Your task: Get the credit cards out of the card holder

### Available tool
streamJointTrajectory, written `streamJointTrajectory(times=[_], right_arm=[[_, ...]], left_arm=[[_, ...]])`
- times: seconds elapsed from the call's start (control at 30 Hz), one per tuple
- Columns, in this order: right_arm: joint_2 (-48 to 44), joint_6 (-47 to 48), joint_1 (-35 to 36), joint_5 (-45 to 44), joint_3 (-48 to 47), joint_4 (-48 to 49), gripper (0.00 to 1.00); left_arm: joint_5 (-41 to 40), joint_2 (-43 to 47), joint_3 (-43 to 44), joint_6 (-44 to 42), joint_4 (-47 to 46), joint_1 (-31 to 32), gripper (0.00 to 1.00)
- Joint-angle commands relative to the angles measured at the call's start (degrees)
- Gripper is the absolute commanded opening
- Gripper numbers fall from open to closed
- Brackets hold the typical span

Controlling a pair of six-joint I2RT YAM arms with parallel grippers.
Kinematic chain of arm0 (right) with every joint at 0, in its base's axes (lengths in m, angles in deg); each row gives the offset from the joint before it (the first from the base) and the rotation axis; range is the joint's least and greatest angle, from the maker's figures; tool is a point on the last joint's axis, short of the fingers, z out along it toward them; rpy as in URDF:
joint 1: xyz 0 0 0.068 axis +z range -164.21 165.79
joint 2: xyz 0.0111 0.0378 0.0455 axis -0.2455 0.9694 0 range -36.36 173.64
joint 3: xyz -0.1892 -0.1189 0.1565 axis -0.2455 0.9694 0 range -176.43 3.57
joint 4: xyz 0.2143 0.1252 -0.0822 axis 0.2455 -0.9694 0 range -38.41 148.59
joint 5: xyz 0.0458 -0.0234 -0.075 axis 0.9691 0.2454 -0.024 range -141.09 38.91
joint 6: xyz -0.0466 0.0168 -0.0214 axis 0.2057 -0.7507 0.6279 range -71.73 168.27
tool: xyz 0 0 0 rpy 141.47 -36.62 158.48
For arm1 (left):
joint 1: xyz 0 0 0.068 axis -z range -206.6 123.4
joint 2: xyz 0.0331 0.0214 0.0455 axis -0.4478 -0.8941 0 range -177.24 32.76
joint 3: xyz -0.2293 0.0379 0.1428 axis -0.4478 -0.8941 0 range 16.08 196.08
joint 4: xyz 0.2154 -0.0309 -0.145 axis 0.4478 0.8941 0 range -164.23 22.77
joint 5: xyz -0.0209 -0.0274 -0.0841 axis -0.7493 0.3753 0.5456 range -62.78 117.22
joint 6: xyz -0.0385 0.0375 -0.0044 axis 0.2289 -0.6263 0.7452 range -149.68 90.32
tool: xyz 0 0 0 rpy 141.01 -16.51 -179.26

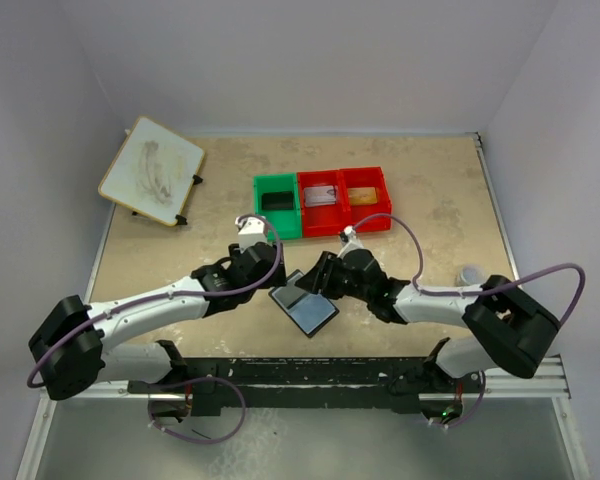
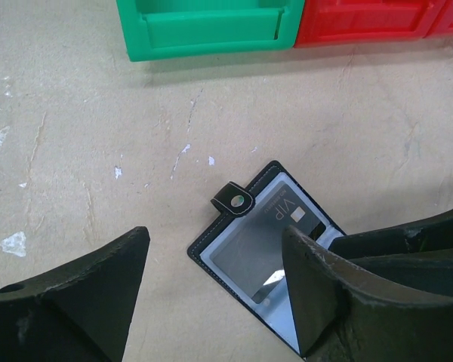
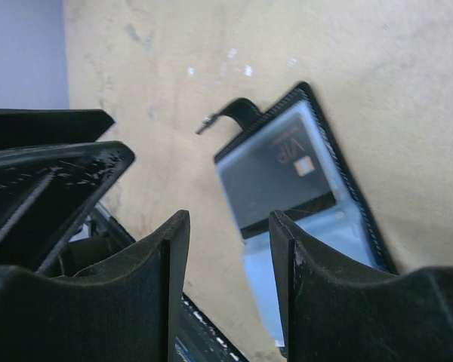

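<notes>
The black bifold card holder [image 2: 238, 260] lies open on the beige worktop [image 2: 75, 136]. A dark VIP credit card [image 2: 287, 213] is still pocketed. Left fingers [image 2: 83, 302] and right fingers [image 3: 143, 294] gape empty.

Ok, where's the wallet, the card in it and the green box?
wallet [image 2: 235, 200]: left wrist view, on its black snap tab.
card [image 2: 285, 205]: left wrist view, on its dark face by the VIP lettering.
green box [image 1: 277, 181]: top view, on its far rim.
</notes>
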Motion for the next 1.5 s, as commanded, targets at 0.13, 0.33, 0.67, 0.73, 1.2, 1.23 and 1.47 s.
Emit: streamJointTrajectory(times=[0.13, 0.33, 0.67, 0.73, 1.2, 1.23, 1.47], right_arm=[[0.60, 0.51, -0.13, 1.57, -2.03, 3.37, 0.49], [4.75, -2.39, -0.13, 1.96, 0.64, 5.64, 0.46], [10.41, -7.99, -0.31, -0.07, 4.23, 10.07, 0.42], [11.77, -9.06, -0.46, 0.19, 5.27, 12.03, 0.42], [15.19, -9.96, -1.65, 1.03, 6.19, 15.84, 0.34], [15.35, -9.86, -1.77, 1.30, 6.12, 16.02, 0.33], [15.76, -10.19, -1.89, 1.48, 6.71, 16.96, 0.32]], left_arm=[[-1.32, 3.59, 0.53, 0.78, -1.96, -0.24, 0.72], [1.45, 2.57, 1.00, -0.17, -2.44, -0.28, 0.71], [12.64, -2.70, 0.99, -4.02, -6.86, -0.24, 0.61], [14.73, -3.64, 0.91, -4.98, -7.68, -0.24, 0.59], [10.24, -13.66, 4.39, -10.14, -5.72, -0.26, 0.42], [9.94, -14.51, 4.67, -10.04, -5.68, -0.24, 0.39], [7.31, -18.35, 5.07, -7.85, -4.94, -0.24, 0.26]])
